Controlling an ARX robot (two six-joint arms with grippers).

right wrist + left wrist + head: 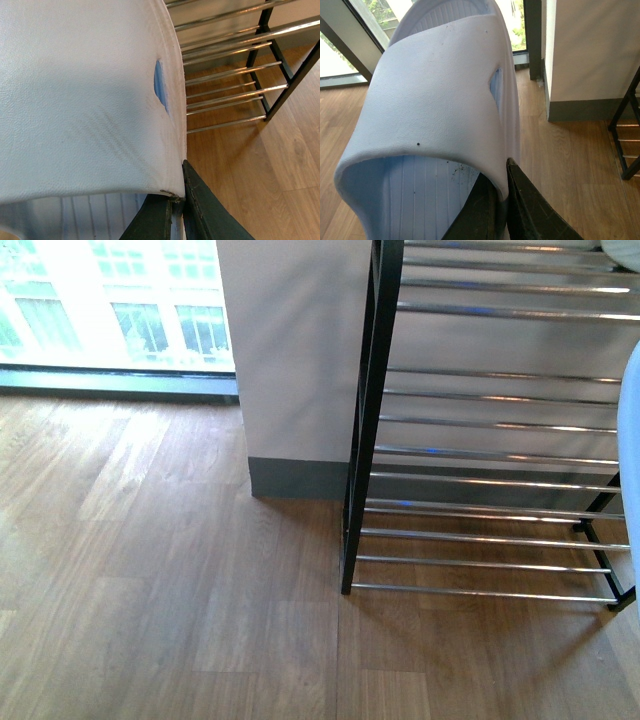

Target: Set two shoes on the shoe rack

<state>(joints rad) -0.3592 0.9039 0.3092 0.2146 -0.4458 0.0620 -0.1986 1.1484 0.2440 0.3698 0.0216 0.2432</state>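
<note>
In the left wrist view my left gripper (501, 195) is shut on the side wall of a pale-blue slide (435, 100), one finger inside the strap and one outside, holding it above the wooden floor. In the right wrist view my right gripper (177, 197) is shut the same way on the second pale-blue slide (80, 100), held close to the shoe rack (225, 95). The front view shows the shoe rack (490, 425) with black frame and silver bars at the right, and an edge of the right slide (630, 440) at the right border. The grey sneakers are only partly in view, on the rack at the top right corner.
A white wall column with a grey skirting (295, 475) stands left of the rack. A bright window (110, 300) runs along the back left. Wooden floor (170, 590) spreads in front. The rack's corner also shows in the left wrist view (625, 145).
</note>
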